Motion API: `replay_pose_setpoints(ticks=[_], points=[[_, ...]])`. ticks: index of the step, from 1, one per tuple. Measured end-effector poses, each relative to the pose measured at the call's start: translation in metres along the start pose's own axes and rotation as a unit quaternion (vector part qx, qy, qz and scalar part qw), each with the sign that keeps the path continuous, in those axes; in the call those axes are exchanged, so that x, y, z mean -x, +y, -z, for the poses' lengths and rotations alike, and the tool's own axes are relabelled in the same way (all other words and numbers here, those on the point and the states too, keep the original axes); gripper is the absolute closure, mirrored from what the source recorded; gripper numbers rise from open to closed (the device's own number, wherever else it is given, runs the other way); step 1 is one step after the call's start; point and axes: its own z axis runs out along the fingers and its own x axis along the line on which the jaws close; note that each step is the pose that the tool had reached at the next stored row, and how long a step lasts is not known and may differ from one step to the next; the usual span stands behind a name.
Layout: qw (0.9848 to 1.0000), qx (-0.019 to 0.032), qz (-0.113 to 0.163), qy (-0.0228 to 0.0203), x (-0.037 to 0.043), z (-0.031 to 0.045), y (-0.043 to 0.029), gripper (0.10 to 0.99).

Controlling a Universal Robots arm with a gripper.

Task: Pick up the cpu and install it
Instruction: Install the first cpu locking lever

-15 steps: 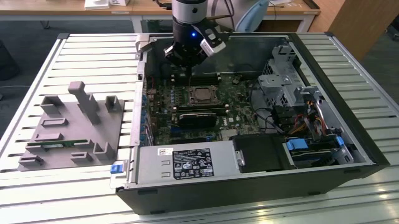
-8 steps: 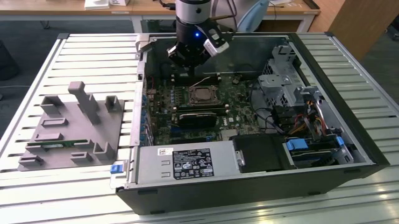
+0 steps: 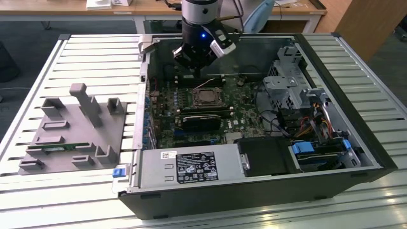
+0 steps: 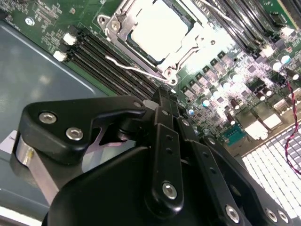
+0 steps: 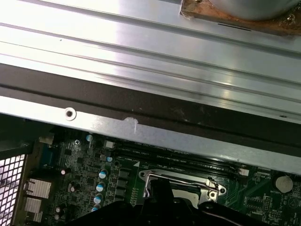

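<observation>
hovering above the motherboard [image 3: 210, 112] with gripper [image 4: 162, 101] pinched together and holding nothing, cpu [image 4: 160, 28] already lying in the socket [image 4: 117, 28], install step apparently near done, next likely calling for securing the retention frame.

A slatted metal table [image 3: 57, 205] fills the foreground. Behind it stands a wooden desk [image 3: 152, 9] on dark floor [image 3: 25, 43].

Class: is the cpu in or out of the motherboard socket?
In: the cpu lies flat inside the socket frame.
</observation>
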Motion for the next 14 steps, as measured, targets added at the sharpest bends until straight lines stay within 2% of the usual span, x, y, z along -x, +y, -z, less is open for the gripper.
replay_pose_setpoints(ticks=[14], points=[[1.0000,-0.0016,-0.004,0.0001,0.0000,-0.0040,-0.0002,0.980]])
